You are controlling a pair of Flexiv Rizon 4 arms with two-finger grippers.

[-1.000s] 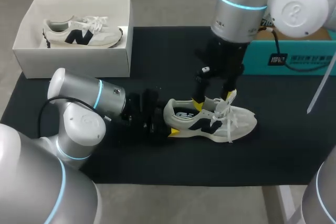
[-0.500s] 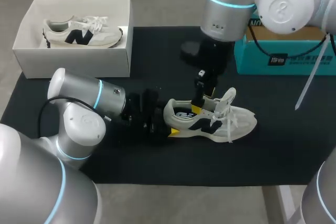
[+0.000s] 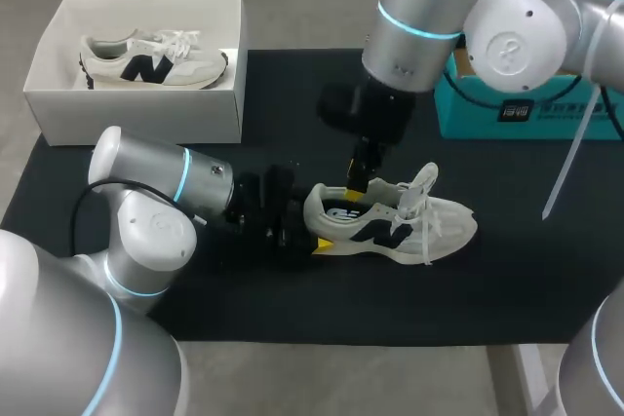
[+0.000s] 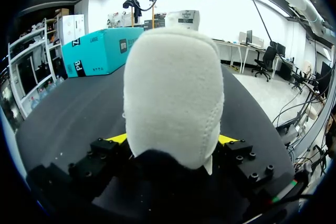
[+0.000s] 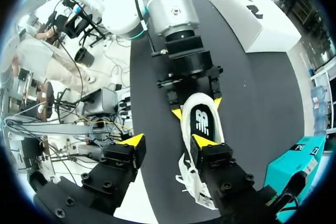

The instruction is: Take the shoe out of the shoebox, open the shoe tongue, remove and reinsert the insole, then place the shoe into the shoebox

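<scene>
Head view, findings for your record. You have a black mat [image 3: 244, 299] covering the table. At its far left corner stands the white shoebox [image 3: 136, 116], open at the top, with a second shoe [image 3: 156, 60] lying on its side inside. A teal box [image 3: 526, 109] sits at the far right edge of the mat, partly behind your right arm.

The shoe [image 3: 390, 221] of the task is out of the shoebox. It rests upright on its sole near the middle of the mat, heel toward your left arm and toe toward the right.

Your left gripper [image 3: 314, 227] lies low along the mat and is clamped on the shoe's heel. Both wrist views show one yellow tip pressed against each side of it.

Your right gripper [image 5: 168, 141] hangs above the shoe's collar with its fingers spread apart and nothing held. One finger [image 5: 203, 142] is over the far edge of the shoe's opening, and the other is off to the side over bare mat.

The insole [image 5: 202, 121] lies inside the shoe, visible through the opening. The white laces [image 3: 421, 192] stand up loosely over the tongue.
</scene>
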